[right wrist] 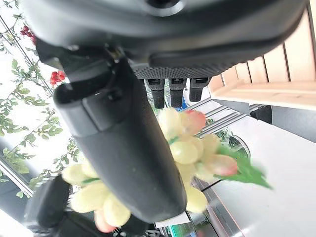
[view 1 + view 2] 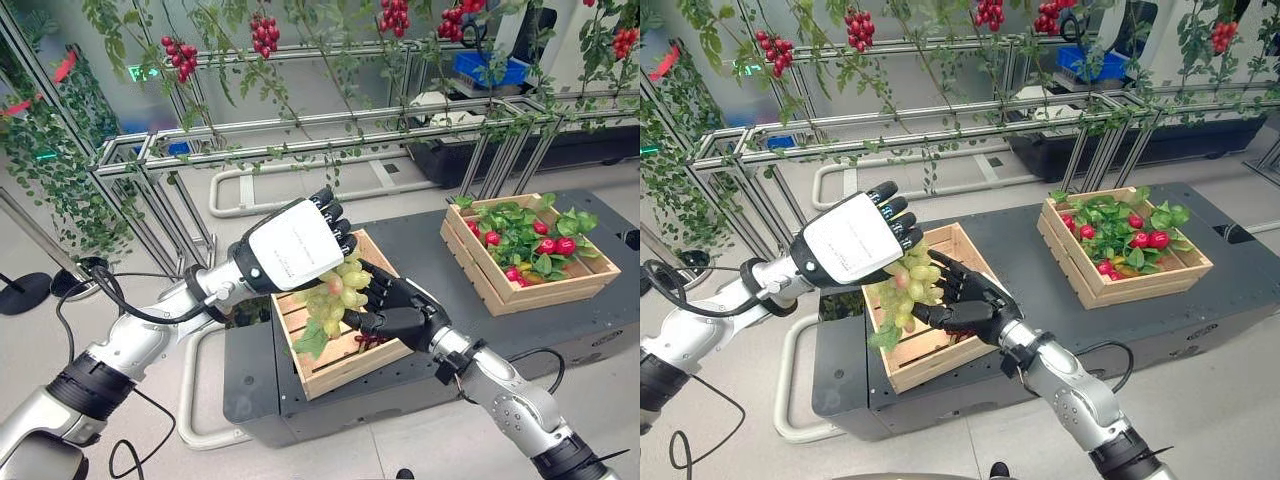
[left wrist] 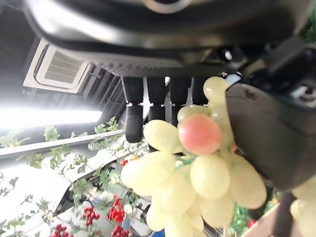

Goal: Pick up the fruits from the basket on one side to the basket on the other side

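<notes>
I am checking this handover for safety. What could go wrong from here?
The grapes hang between the left hand and the right hand, above the near crate. If one lets go early, the bunch may drop back. Both pulling might tear grapes off. The far crate is a long carry.

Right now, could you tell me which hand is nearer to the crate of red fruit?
The right hand, nearer that crate at the grape bunch; the left hand is beyond the grapes.

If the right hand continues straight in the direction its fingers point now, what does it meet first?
Most likely the grape bunch, directly at the right hand fingers, with the left hand just beyond; exact depth is unclear.
</notes>
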